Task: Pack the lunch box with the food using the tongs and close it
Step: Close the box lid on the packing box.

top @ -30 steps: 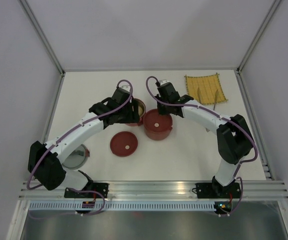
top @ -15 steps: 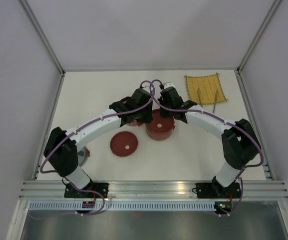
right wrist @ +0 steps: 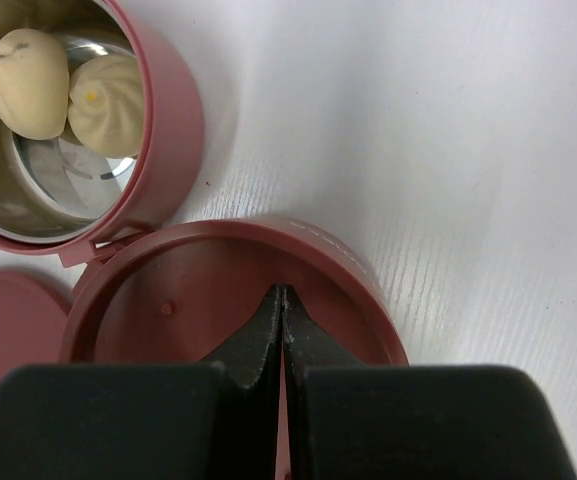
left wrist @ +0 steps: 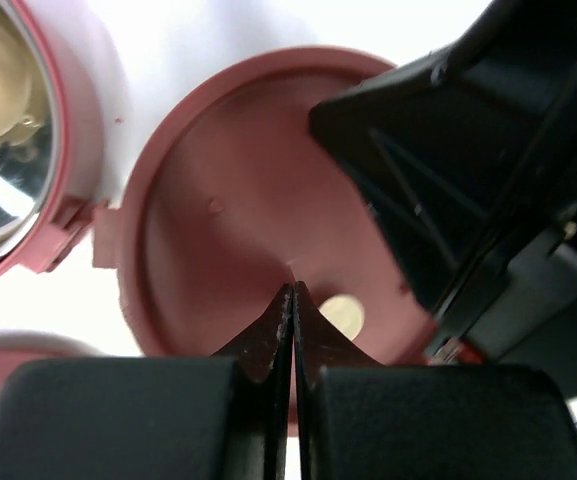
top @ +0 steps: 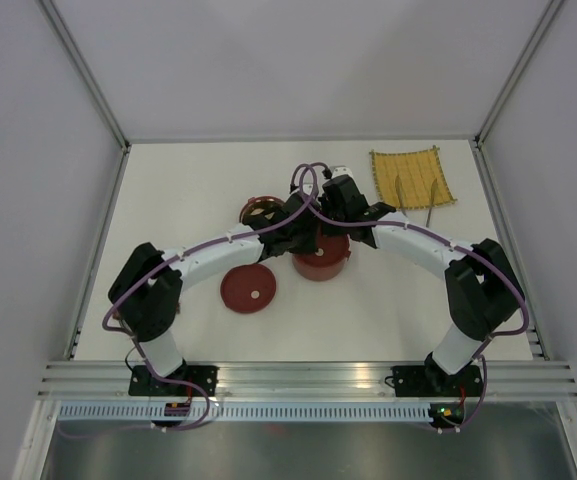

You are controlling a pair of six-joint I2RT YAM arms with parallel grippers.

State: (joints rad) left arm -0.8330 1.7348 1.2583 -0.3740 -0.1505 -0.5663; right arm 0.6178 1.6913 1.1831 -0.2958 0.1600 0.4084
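The lunch box shows as two dark-red bowls. One bowl (top: 320, 258) is covered by a red lid (left wrist: 228, 200) with a pale knob (left wrist: 341, 317). The other bowl (top: 261, 212) stands open to its left and holds two pale balls of food (right wrist: 26, 68). My left gripper (left wrist: 293, 290) is shut and empty, its tips low over the lid beside the knob. My right gripper (right wrist: 281, 292) is also shut and empty over the same lid (right wrist: 198, 290). Whether either touches the lid I cannot tell. The tongs (top: 434, 198) lie by the yellow mat.
A second red lid (top: 248, 288) lies flat on the white table in front of the bowls. The yellow woven mat (top: 411, 176) sits at the back right. Both wrists crowd together above the lidded bowl. Grey walls enclose the table on three sides.
My left arm has swung right from the open bowl to the lidded bowl and its jaws have shut. The right gripper has shifted slightly over the lid.
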